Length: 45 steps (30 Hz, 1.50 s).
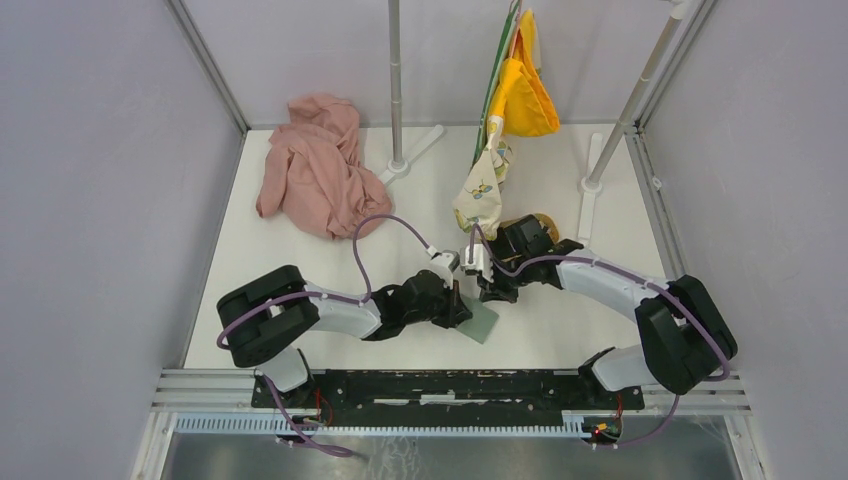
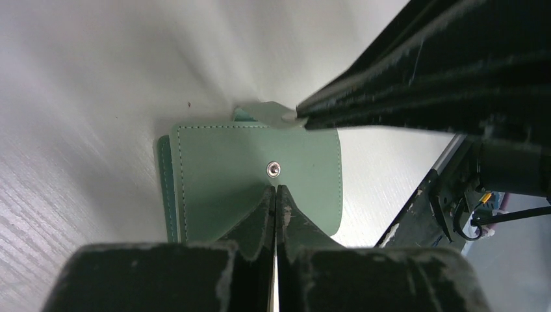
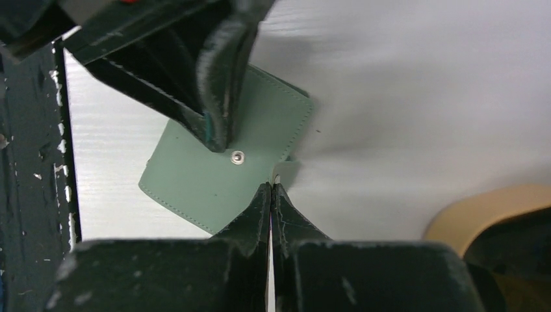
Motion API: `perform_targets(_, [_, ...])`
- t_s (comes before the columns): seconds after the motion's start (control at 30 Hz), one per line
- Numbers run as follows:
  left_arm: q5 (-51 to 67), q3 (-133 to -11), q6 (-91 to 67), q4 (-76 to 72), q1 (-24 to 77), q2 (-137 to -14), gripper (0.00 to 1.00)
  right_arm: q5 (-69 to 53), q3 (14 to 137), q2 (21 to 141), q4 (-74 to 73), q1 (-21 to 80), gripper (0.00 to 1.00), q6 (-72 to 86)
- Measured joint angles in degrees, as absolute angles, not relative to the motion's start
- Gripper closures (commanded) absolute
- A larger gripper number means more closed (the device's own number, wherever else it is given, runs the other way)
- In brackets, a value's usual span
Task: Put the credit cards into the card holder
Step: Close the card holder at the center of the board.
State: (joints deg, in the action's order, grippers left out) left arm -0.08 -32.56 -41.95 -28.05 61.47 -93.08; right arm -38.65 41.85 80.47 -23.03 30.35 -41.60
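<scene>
- While viewed from above, shows the card holder as a sage-green square lying flat on the white table, with both arms bent in over it.
- From the wrist views, shows its leaves folded one on the other, a darker green layer peeking out along one side, and a silver snap on the upper face.
- For the left gripper: reaches the card holder from its left side, presses both fingers together with no gap, and sets the tips on the green face just beside the snap.
- Cannot tell from either wrist view whether anything thin sits between those left fingers.
- For the right gripper: comes at the card holder from its far right side, holds its fingers flush against each other, and ends with the tips at the holder's far edge.
- Right at those tips, shows a small pale-green flap sticking out from the card holder's far edge; cannot tell whether nipped or only touched.
- Beyond the card holder to the right, under the right arm, shows part of a light-wood tray.
- Well beyond the card holder to the left, shows a crumpled pink cloth; straight beyond it, a metal pole on a white foot and hanging yellow and floral fabrics.
</scene>
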Motion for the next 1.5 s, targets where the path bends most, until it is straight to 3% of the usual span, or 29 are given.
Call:
perform_targets(0.4, [-0.5, -32.5, -43.0, -28.1, 61.5, -93.0, 0.98, -37.0, 41.0, 80.6, -25.2, 34.5, 1.00, -48.1])
perform_targets(0.6, [-0.5, -31.9, -43.0, -26.0, 61.5, -89.5, 0.90, -35.8, 41.0, 82.2, -25.1, 35.2, 1.00, -48.1])
perform_targets(0.77, [-0.9, -31.9, -43.0, -24.6, 61.5, -88.1, 0.98, -35.7, 41.0, 82.2, -25.1, 35.2, 1.00, -47.9])
perform_targets(1.5, [-0.9, -34.7, -43.0, -22.8, 61.5, -93.0, 0.98, -35.1, 41.0, 81.6, -24.7, 36.7, 1.00, -48.3])
